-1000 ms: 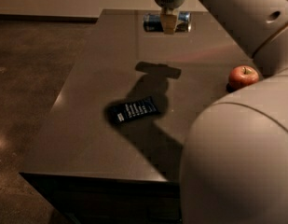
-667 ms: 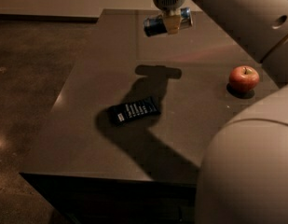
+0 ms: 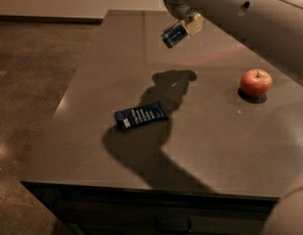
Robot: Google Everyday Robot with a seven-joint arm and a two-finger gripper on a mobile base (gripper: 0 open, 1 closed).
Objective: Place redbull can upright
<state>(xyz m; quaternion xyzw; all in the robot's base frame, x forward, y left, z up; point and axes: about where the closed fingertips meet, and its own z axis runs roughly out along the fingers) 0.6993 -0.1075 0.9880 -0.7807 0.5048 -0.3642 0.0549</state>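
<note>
The redbull can [image 3: 173, 35] is blue and silver. It hangs tilted in the air above the far part of the dark table [image 3: 210, 146], with its lower end pointing left and down. My gripper [image 3: 186, 26] is at the top middle of the camera view, shut on the can's upper right part. The pale arm runs from it to the upper right. The shadow of gripper and can falls on the table below them.
A flat dark blue snack packet [image 3: 140, 116] lies on the table left of centre. A red apple [image 3: 255, 82] stands at the right. The table's left edge drops to a brown floor. The robot's pale body fills the upper right.
The gripper has tilted the can from lying level to slanted but has hardly changed place. The camera has not moved, so the packet and apple look the same size.
</note>
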